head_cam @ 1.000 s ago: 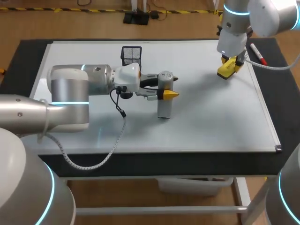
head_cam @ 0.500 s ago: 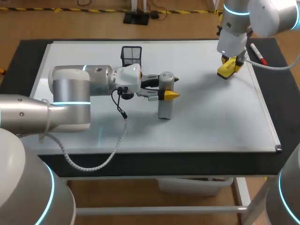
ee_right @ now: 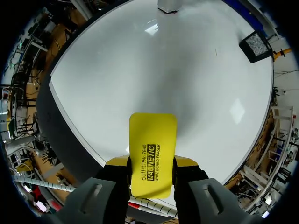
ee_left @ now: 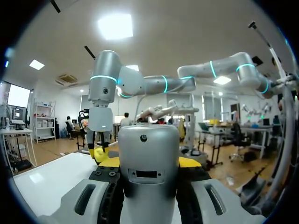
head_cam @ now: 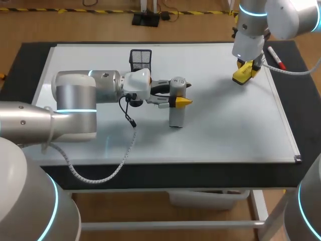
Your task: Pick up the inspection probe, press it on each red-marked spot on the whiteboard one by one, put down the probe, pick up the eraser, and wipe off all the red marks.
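Observation:
The inspection probe, a grey upright cylinder, stands with its base on the whiteboard near the middle. My left gripper is shut on it from the side. In the left wrist view the probe fills the space between the yellow tips of the left gripper. My right gripper is shut on the yellow eraser, which is at the board's far right. The eraser sticks out ahead of the right gripper above the board. I see no red marks on the board.
A black mesh pen holder stands at the back of the board, behind the left gripper. A red-capped marker lies on the dark table past the board's right edge. Apart from the probe, the board's front half is bare.
The left arm and the probe have edged slightly down. The right arm with the eraser has kept still.

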`<state>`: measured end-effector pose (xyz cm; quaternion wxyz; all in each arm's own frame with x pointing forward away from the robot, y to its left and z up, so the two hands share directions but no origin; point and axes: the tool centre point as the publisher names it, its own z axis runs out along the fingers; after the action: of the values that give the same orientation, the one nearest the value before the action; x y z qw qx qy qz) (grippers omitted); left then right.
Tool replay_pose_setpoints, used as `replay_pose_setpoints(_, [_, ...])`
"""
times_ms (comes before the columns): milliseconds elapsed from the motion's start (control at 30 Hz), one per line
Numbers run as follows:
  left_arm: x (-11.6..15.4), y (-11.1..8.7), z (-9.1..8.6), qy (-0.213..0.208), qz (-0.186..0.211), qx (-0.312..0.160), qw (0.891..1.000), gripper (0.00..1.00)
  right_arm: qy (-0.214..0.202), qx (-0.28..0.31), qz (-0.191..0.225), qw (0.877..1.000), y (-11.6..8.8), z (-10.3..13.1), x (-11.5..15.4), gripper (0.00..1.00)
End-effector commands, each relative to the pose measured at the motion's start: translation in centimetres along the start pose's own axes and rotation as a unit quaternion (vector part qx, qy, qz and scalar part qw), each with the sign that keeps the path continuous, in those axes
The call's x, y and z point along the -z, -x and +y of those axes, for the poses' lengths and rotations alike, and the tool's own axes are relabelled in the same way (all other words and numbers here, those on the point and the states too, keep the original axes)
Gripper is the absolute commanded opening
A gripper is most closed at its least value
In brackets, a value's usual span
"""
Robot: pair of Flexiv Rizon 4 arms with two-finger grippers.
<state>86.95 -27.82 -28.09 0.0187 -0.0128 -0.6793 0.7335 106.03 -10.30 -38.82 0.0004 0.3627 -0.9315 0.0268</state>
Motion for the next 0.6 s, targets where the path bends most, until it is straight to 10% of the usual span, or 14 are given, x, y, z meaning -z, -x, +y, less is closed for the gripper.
replay_pose_setpoints(33, [0.1, -0.1, 0.0, 0.000, -0.001, -0.001, 1.000, 0.00, -0.001, 0.001, 0.002, 1.000, 0.0, -0.1, 0.1, 0.00])
replay_pose_setpoints(600, [1.2, -0.8, -3.2, 0.001, -0.006, -0.018, 1.000, 0.00, -0.001, 0.001, 0.002, 1.000, 0.0, -0.1, 0.1, 0.00])
